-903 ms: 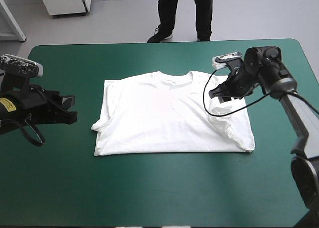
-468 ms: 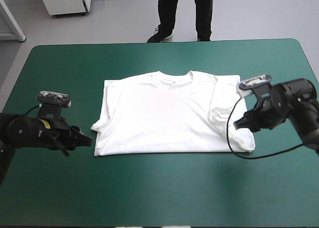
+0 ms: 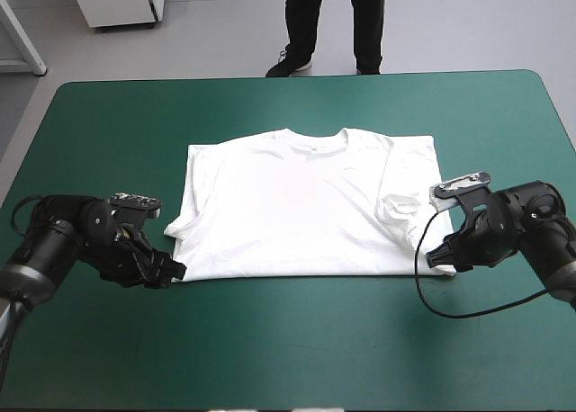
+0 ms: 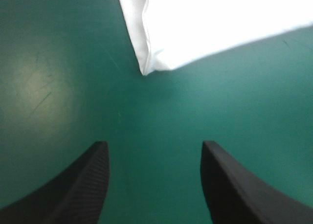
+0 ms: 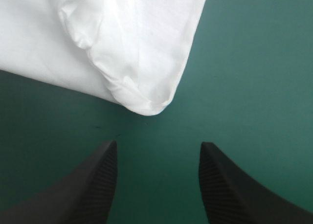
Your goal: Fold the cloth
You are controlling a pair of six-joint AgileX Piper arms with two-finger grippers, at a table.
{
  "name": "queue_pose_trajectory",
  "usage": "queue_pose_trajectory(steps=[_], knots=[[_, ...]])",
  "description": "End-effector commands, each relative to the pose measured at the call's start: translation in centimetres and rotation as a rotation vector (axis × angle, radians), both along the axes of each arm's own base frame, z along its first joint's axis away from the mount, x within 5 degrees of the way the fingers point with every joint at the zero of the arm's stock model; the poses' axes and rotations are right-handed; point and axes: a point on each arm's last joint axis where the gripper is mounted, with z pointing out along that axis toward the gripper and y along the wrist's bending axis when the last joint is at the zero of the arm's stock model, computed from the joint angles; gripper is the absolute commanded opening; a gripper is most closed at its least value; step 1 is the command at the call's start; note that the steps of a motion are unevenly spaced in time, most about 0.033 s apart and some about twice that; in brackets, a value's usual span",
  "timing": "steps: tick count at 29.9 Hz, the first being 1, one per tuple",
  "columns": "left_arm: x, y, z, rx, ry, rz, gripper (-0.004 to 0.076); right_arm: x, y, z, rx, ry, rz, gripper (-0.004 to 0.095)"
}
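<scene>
The left claw [image 3: 176,271] is low over the table [image 3: 270,358], spread wide and holding nothing. The near left corner of the T-shirt [image 3: 297,205] lies just ahead of it, apparently not touched. The T-shirt is spread flat at the table's middle. The right claw [image 3: 439,257] is also spread and empty, with the near right corner just ahead.

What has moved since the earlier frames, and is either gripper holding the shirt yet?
Both arms came down to the near hem corners: the left gripper moved in from the left, the right gripper drew back off the sleeve. Both are open, holding nothing. The T-shirt stayed flat.
</scene>
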Motion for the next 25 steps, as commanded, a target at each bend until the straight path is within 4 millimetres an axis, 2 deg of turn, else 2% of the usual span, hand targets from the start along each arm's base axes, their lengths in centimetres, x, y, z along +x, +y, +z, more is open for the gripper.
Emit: queue_pose_trajectory(steps=[1,10,21,23,25], knots=[[1.5,-0.5,-0.1,-0.040,-0.051,0.009,0.0421,0.1,-0.3,1.3,-0.003,-0.085,0.000,0.0489],[4.8,-1.1,-3.7,-0.038,-0.009,0.015,0.0421,0.7,-0.5,0.9,-0.042,-0.081,-0.009,0.0488],[6.6,-1.5,-7.1,-0.026,0.072,0.023,0.0419,2.1,-0.2,-0.8,-0.057,-0.026,-0.004,0.0486],[6.7,-1.5,-7.5,-0.023,0.088,0.023,0.0386,2.4,-0.2,-1.1,-0.060,-0.014,-0.004,0.0486],[6.9,-1.6,-7.8,-0.027,0.096,0.024,0.0288,2.7,-0.1,-1.5,-0.062,-0.002,-0.003,0.0486]])
